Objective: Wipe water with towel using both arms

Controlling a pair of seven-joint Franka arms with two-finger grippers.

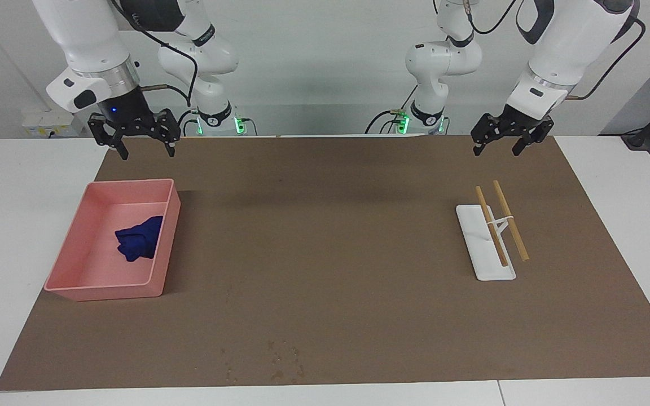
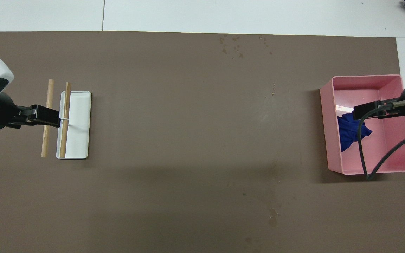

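Mat: a brown mat [image 1: 336, 254] covered most of the white table [image 1: 20, 180].
Tray: a pink tray [image 1: 65, 265] sat on the mat toward the right arm's end of the table.
Towel: the deep-blue towel [image 1: 137, 237] lay crumpled inside the tray, against the wall that faced the middle of the table; nothing touched it.
Water: a faint pale streak [image 2: 266, 117] showed on the mat in the overhead view, between the tray and the mat's middle; in the facing view it could not be made out.
Specks: a cluster of small specks [image 1: 280, 361] sat near the mat's edge farthest from the robots.
Rest: a white rectangular holder [image 1: 474, 248] lay on the mat toward the left arm's end of the table, with a small raised bracket.
Sticks: two wooden sticks [image 1: 510, 221] lay side by side across the bracket, one over the holder, one over the mat just beside it.
Right gripper: the right gripper [image 1: 143, 148] hung in the air over the tray, about midway between its near and far ends, fingers spread apart, holding nothing.
Left gripper: the left gripper [image 1: 497, 149] hung in the air over the sticks and holder, fingers spread apart, holding nothing; this arm waited.
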